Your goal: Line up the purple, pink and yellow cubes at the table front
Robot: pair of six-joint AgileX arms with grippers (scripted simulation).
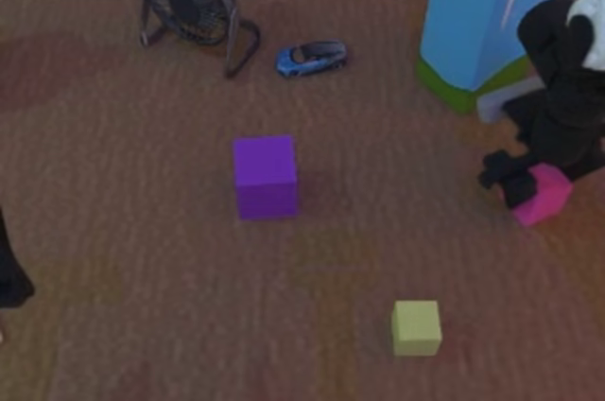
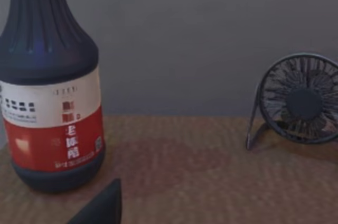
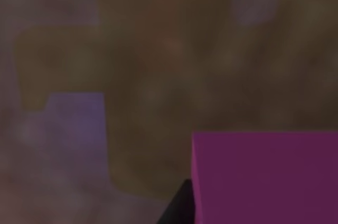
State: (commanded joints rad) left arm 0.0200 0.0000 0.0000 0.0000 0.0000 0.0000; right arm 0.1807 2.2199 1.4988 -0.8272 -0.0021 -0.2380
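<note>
Fingers [image 1: 506,179] of the right gripper [image 1: 515,183] grasp the pink cube [image 1: 546,197].

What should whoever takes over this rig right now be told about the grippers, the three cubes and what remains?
Right gripper: at the table's right side, down on the pink cube, fingers on either side of it; whether it is gripped cannot be told.
Left gripper: parked at the left edge, idle.
Purple cube: mid-table, untouched.
Yellow cube: near the front, right of centre.
Done: no line formed yet; the cubes are scattered on the table.
Left: bring pink and purple forward beside yellow, in a row at the front.
</note>
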